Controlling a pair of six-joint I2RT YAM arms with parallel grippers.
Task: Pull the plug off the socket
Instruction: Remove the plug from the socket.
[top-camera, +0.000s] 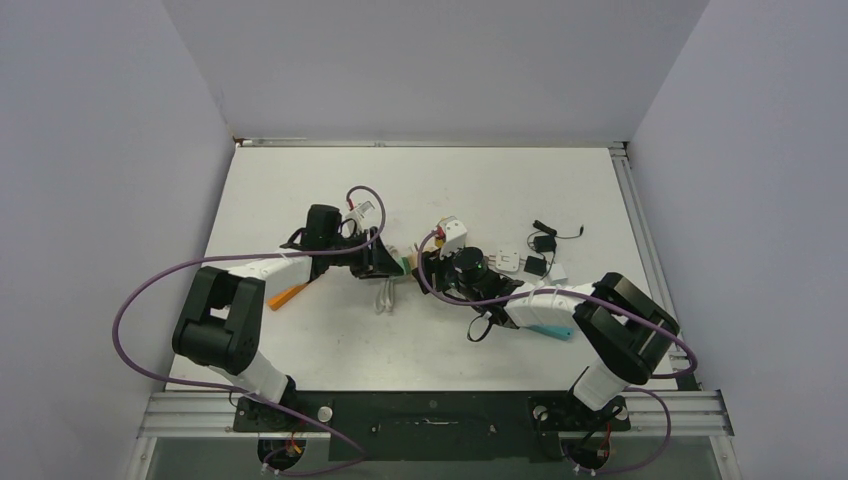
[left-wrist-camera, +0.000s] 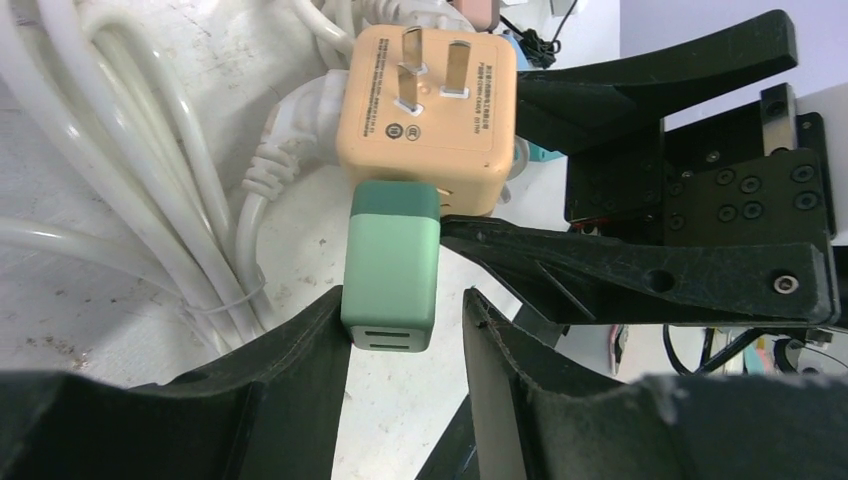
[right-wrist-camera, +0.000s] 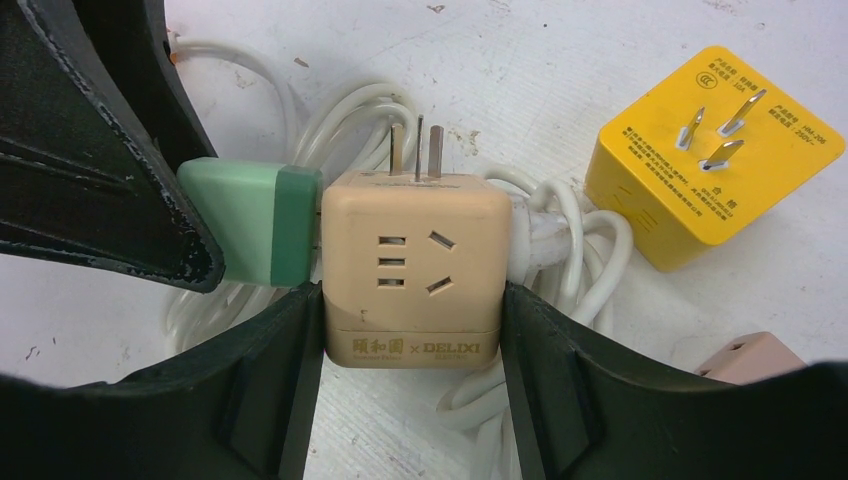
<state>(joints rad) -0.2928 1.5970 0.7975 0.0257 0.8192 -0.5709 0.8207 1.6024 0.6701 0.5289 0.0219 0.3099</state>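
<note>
A beige cube socket (right-wrist-camera: 412, 270) lies on a coil of white cable, its prongs pointing away. My right gripper (right-wrist-camera: 410, 290) is shut on it, one finger flat against each side. A green plug (left-wrist-camera: 392, 265) sticks out of the side of the socket (left-wrist-camera: 425, 110), still seated in it. My left gripper (left-wrist-camera: 403, 295) straddles the plug's free end. Its left finger touches the plug, and a narrow gap shows at the other finger. In the top view both grippers meet mid-table at the green plug (top-camera: 403, 262).
A yellow adapter cube (right-wrist-camera: 715, 155) lies right of the socket and a pinkish one (right-wrist-camera: 750, 360) sits at the lower right. White cable (right-wrist-camera: 560, 230) loops under and around the socket. An orange object (top-camera: 285, 296) lies left; black chargers (top-camera: 545, 240) and white adapters (top-camera: 510, 262) lie right.
</note>
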